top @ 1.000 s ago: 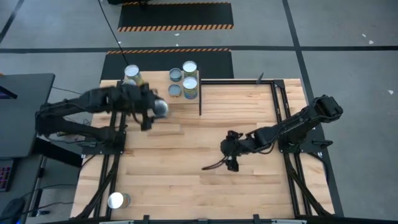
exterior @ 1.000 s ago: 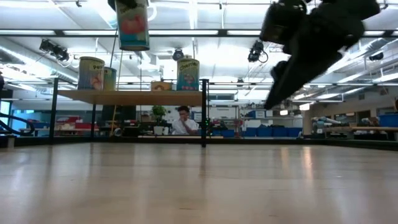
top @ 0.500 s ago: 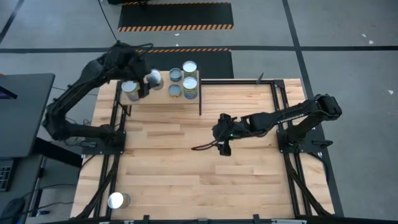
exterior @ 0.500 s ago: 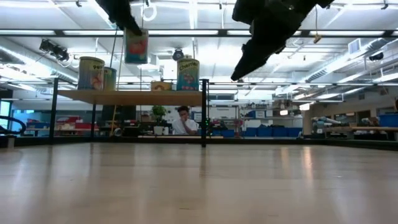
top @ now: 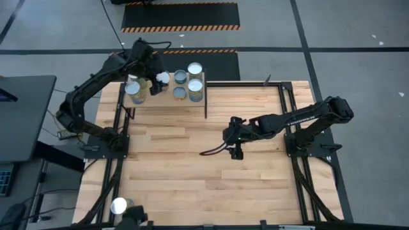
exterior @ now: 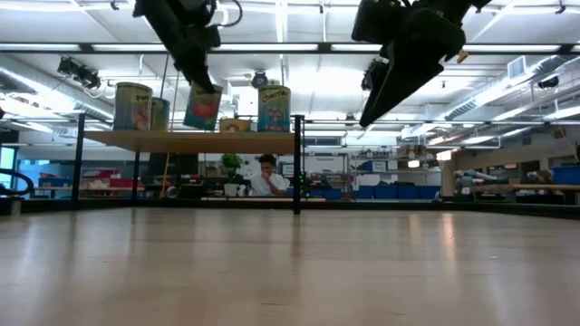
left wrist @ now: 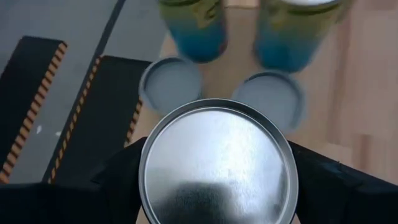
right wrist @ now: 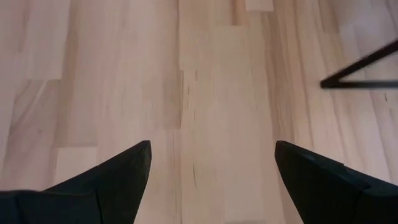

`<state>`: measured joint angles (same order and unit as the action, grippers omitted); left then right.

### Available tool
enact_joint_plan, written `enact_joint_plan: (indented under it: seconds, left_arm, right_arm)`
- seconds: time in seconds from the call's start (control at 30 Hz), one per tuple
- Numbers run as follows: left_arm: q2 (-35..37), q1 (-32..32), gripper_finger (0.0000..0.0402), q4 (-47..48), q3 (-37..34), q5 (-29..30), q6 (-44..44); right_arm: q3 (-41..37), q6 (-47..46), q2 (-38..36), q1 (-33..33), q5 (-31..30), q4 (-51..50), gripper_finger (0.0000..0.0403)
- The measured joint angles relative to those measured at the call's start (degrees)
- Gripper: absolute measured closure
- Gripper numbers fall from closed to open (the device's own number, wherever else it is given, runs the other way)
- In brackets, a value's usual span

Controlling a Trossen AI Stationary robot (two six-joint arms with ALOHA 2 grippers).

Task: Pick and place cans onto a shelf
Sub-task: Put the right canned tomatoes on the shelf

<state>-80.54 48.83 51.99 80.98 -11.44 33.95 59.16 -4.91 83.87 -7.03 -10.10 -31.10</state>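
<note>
Cans (top: 190, 81) crowd the shelf (top: 167, 97); open tabletop (top: 192, 172) beside it.

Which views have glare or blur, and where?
Left wrist view: the held can has a bright sheen on its lid, and the cans behind it are soft. Low view: ceiling lights glare, and the tabletop reflects them. Right wrist view: the right end effector shows dark against evenly lit wood.

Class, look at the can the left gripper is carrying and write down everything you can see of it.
The small cylindrical tin can with a shiny silver round top is clamped between the fingers of the left gripper. Its side label shows blue-green with a pink patch in the low view. It hangs tilted, above the light wooden shelf on thin black legs, not yet resting on it, beside cans already standing there.
</note>
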Motion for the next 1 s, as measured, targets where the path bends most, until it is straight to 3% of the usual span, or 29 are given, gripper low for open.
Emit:
enact_joint_plan:
  seconds: [0.13, 0.33, 0.57, 1.0]
  left_arm:
    - [-3.1, 1.7, 0.0073, 0.1, 0.0, 1.5, 2.6]
    - [-4.4, 4.5, 0.0073, -2.6, 0.0, -4.2, 1.9]
    - [-4.2, 4.1, 0.0053, -2.3, 0.0, -4.4, -0.3]
    - [-4.2, 3.1, 0.0047, -0.9, 1.1, 6.5, 4.4]
  right_arm:
    - [0.0, 0.6, -0.7, 0.8, 0.4, 0.3, 0.0053]
    - [0.0, 2.4, -1.0, 2.7, 0.4, 0.7, 0.0053]
    - [0.0, 4.5, -1.0, 5.1, 1.2, 1.0, 0.0053]
    - [0.0, 6.2, -1.0, 7.1, 2.7, 1.0, 0.0053]
